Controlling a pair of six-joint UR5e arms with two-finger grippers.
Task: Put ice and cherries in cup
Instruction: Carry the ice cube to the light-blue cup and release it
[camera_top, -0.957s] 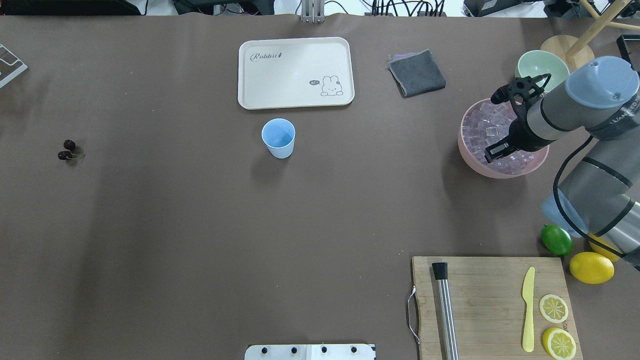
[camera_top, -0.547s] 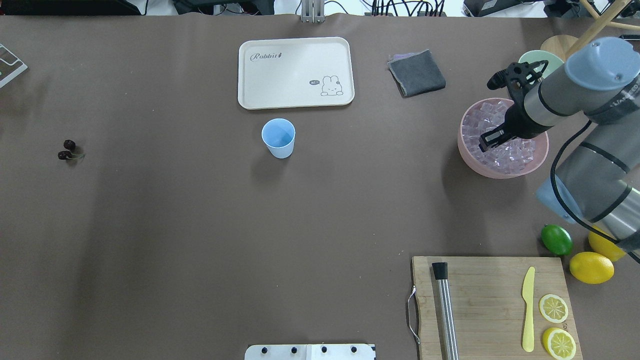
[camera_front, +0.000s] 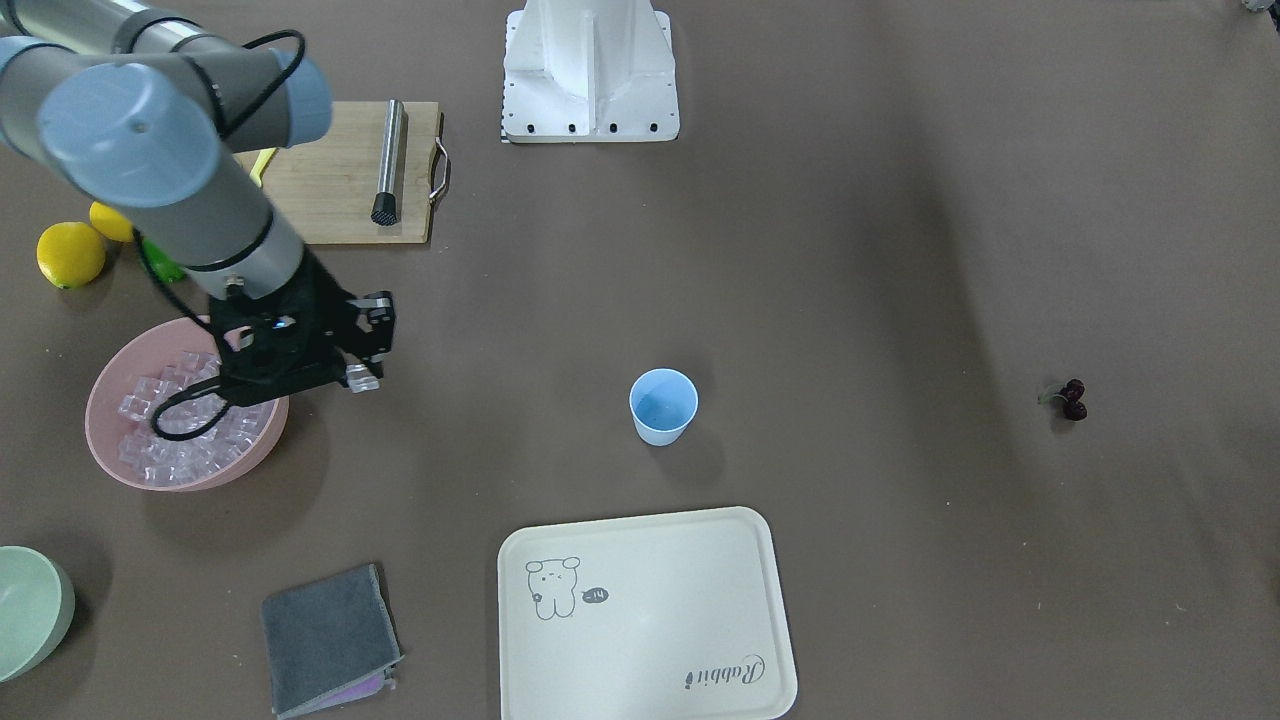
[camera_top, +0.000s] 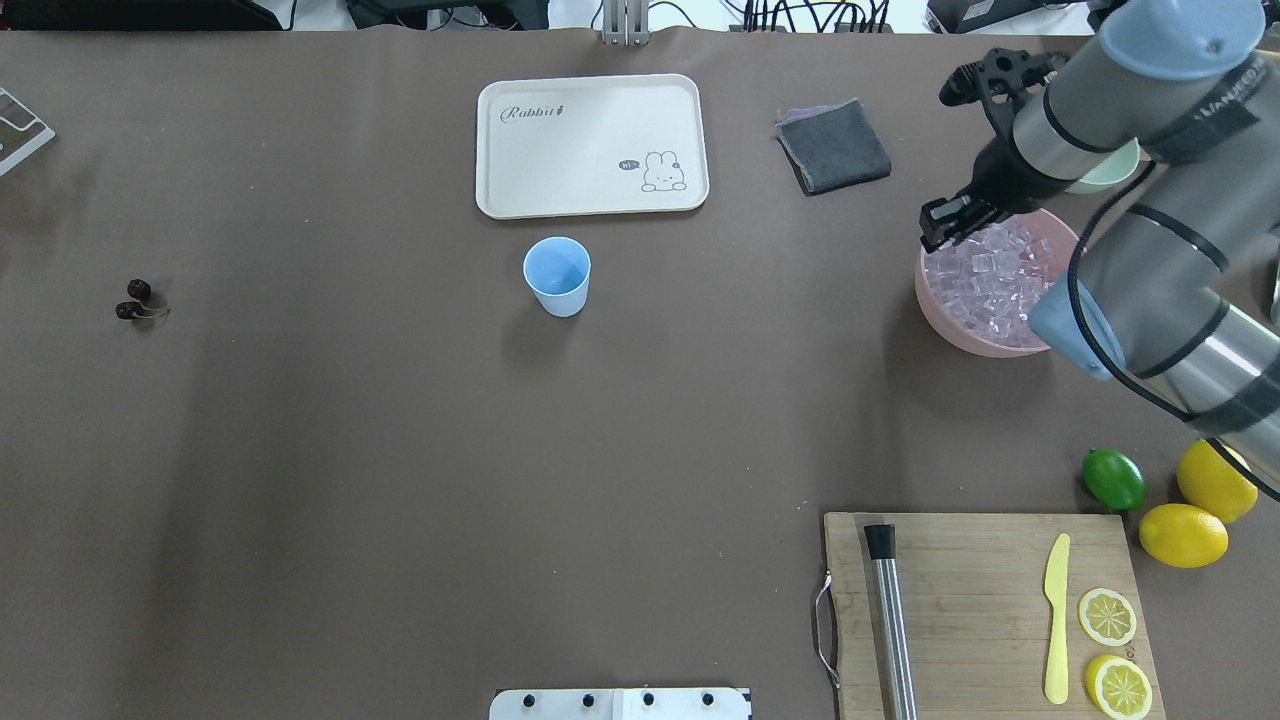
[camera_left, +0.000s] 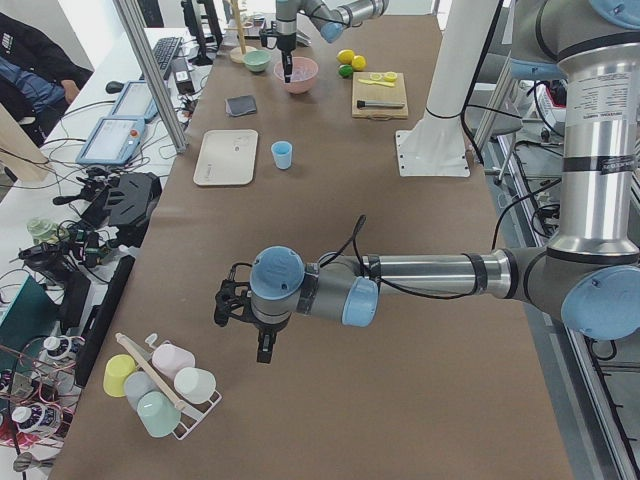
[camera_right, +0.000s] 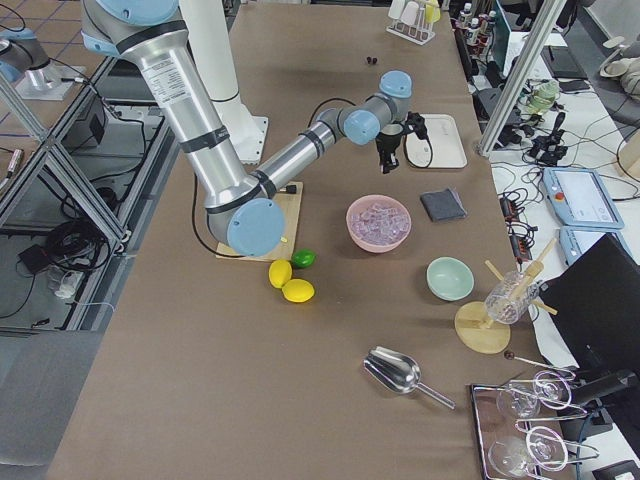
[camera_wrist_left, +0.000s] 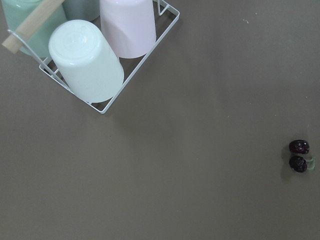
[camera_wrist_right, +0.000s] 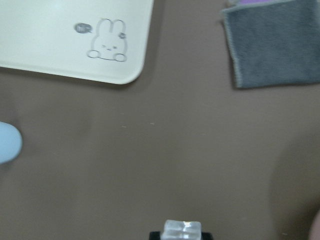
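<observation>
The light-blue cup (camera_top: 557, 276) stands upright mid-table, in front of the tray; it also shows in the front view (camera_front: 663, 405). The ice (camera_top: 993, 280) is heaped in the pink bowl (camera_top: 935, 310) at the right. My right gripper (camera_top: 942, 226) hangs above the table just past the bowl's cup-side rim, shut on one ice cube (camera_wrist_right: 183, 229). The dark cherries (camera_top: 135, 301) lie far left on the table and show in the left wrist view (camera_wrist_left: 299, 155). My left gripper (camera_left: 262, 345) shows only in the exterior left view; I cannot tell whether it is open or shut.
A cream rabbit tray (camera_top: 592, 145) and a grey cloth (camera_top: 834, 146) lie behind the cup. The pale green bowl (camera_front: 30, 610) stands beyond the pink bowl. A cutting board (camera_top: 985, 610), a lime (camera_top: 1113, 480) and lemons are front right. A wire cup rack (camera_wrist_left: 95, 55) is near the cherries.
My right gripper has risen out of the pink bowl and moved past its far, cup-side rim, carrying an ice cube. The cup and the cherries have not moved.
</observation>
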